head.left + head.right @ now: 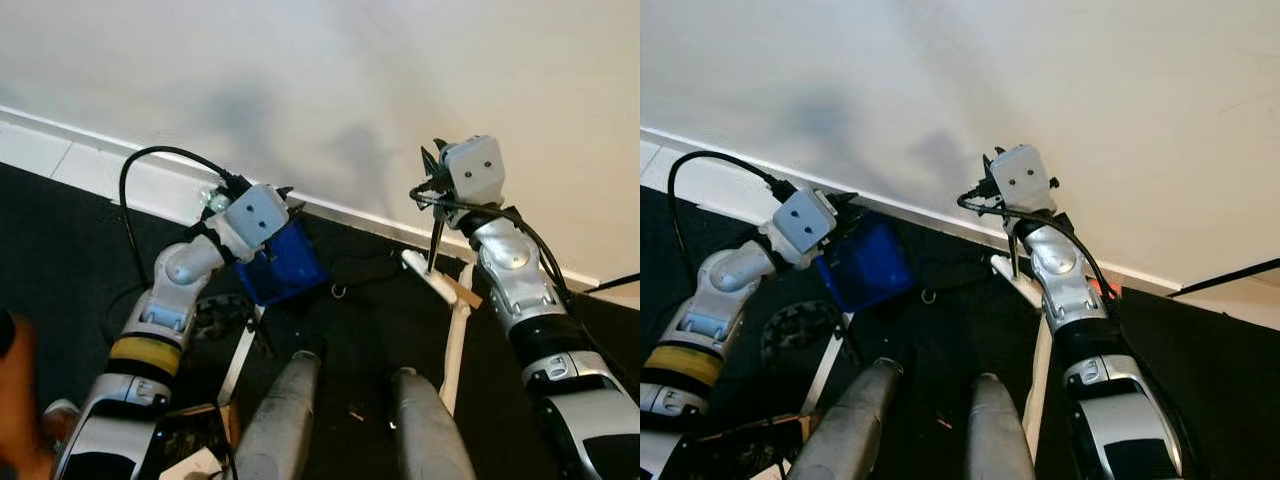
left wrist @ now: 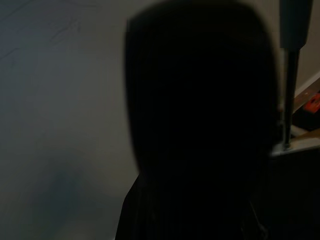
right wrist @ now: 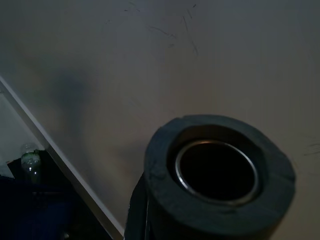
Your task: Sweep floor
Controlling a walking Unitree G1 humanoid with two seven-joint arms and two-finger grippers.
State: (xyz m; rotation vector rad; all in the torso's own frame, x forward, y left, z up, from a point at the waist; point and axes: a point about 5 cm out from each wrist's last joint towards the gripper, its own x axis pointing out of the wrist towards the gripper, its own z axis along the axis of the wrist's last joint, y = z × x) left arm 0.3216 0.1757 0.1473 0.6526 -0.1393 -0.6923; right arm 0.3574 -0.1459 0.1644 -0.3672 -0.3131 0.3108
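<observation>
I face a white wall over a black floor. My left gripper is raised near the baseboard, shut on a blue dustpan that hangs just under the wrist. A dark shape blocks most of the left wrist view. My right gripper is held higher against the wall, shut on the broom handle, whose foam-wrapped tube end fills the lower part of the right wrist view. A thin dark rod runs down from this gripper to a white piece near the floor.
A white baseboard runs along the wall. A white pole stands by my right leg, and a pale strip by my left leg. A small bottle sits at the baseboard. A person's bare leg shows bottom left.
</observation>
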